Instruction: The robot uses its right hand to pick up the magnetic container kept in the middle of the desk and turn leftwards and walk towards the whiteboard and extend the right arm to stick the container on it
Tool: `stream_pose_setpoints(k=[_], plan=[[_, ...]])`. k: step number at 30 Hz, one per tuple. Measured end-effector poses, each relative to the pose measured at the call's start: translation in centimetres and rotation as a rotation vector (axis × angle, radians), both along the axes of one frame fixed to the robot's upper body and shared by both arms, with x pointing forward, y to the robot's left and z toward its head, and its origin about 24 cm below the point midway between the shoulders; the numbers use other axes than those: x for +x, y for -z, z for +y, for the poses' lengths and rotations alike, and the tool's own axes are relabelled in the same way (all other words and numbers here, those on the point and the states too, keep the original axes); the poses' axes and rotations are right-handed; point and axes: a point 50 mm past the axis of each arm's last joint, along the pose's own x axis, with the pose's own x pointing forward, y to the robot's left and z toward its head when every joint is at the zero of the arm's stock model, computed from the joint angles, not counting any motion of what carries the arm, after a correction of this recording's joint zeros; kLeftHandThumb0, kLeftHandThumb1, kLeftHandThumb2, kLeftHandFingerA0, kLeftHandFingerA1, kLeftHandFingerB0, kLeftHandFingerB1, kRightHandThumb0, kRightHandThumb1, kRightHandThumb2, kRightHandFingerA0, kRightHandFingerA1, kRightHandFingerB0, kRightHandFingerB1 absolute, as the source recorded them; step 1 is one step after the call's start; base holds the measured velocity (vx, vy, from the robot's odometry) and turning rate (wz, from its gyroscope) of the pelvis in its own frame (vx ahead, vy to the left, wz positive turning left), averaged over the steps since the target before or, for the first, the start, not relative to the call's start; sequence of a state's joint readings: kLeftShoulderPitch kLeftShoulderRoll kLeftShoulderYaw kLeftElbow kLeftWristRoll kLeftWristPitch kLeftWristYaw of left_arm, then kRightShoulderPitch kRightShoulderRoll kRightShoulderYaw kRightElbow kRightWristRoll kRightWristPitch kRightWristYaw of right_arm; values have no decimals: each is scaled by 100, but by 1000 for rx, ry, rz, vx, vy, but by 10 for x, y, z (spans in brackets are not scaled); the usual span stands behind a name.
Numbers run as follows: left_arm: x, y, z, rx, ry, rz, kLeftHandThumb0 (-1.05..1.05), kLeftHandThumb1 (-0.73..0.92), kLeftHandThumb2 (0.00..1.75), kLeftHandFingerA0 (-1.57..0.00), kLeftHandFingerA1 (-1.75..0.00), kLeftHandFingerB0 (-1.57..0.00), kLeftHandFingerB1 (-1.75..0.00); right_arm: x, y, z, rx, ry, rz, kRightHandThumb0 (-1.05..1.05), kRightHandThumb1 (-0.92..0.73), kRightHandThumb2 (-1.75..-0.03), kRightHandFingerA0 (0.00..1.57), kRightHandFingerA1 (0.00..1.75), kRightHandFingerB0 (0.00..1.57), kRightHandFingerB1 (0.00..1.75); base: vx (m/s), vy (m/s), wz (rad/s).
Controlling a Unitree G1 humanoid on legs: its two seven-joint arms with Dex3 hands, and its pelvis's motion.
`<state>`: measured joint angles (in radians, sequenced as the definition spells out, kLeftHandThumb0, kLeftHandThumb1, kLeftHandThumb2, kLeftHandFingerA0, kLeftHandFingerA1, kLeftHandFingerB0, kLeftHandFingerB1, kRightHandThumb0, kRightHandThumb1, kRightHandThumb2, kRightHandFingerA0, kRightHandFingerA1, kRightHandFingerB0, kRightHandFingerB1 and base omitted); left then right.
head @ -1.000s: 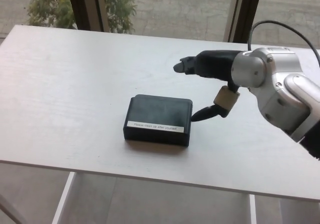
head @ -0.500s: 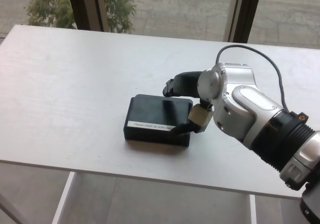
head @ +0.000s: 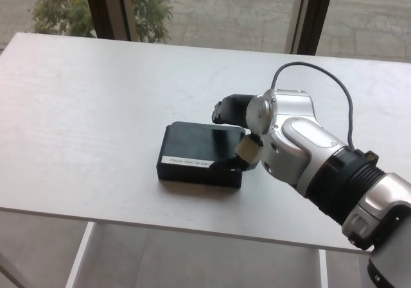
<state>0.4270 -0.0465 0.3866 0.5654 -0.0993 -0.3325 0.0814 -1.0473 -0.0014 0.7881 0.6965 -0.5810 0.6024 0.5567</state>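
Your container (head: 200, 153) lies flat, long axis left-right, label toward you; right hand (head: 239, 137) straddles its right end. Bare table (head: 83, 115) lies all round.

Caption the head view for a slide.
Right hand straddling the right end of the black container on the white desk.

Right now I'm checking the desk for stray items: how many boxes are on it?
1. A single black box lies near the middle of the white desk, with the robot's right hand open astride its right end. Nothing else lies on the desk.
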Motion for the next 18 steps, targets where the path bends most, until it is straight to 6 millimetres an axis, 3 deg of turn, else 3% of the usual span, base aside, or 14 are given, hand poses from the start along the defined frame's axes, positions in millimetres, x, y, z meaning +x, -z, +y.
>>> stream_pose_setpoints(k=[8,9,10,18], plan=[[-7,4,-1,-3,-5,8,5,60,114,-94,-96,-90,-96,-2,3,7,-29,-24,-72,-88,-50,-95,1,31,10,14,0,0,0],[-8,4,-1,-3,-5,9,3,60,113,-93,-95,-90,-96,-4,6,8,-30,-26,-69,-90,-58,-59,0,36,0,32,0,0,0],[-9,4,-1,-2,-2,9,3,60,111,-90,-93,-88,-95,-6,10,9,-27,-28,-64,-87,-49,-94,0,30,11,12,0,0,0],[-10,6,-4,3,20,7,6,60,115,-96,-97,-92,-97,-13,23,13,-16,-44,-63,-88,-50,-93,2,27,7,4,0,0,0]])
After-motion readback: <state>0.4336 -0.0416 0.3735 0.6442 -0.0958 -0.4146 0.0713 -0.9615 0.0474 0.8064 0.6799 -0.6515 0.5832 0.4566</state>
